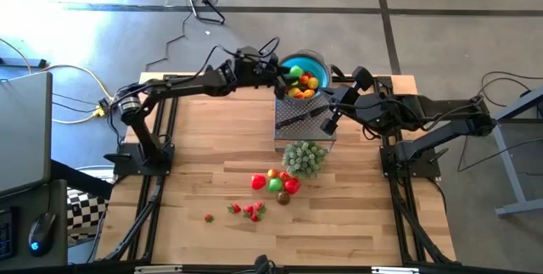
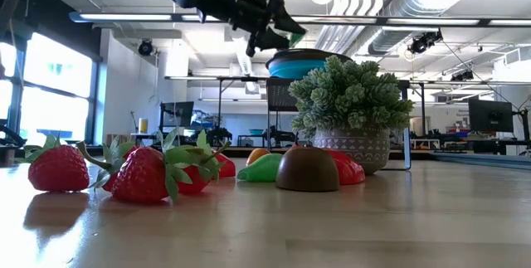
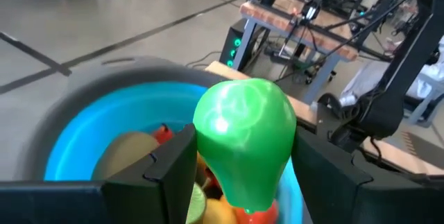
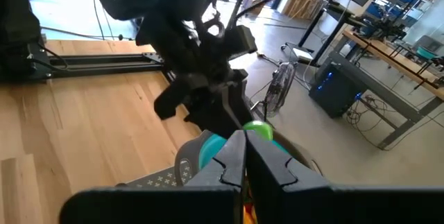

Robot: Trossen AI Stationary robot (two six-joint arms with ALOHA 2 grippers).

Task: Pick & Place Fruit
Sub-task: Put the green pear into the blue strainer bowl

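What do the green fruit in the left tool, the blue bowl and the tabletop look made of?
Green fruit: likely hard plastic, glossy, going by the sharp highlights and smooth skin. It sits clamped in the left tool.
Blue bowl: probably plastic, with a smooth, even cyan inside and a grey outer rim; the material is not certain.
Tabletop: light wood, with visible plank seams and grain and a matte to satin finish.

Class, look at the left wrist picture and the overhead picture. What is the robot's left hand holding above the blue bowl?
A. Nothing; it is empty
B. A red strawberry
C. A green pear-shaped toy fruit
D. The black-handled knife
C. The left hand grips a green pear-shaped fruit between its fingers, right above the blue bowl that already holds other fruit.
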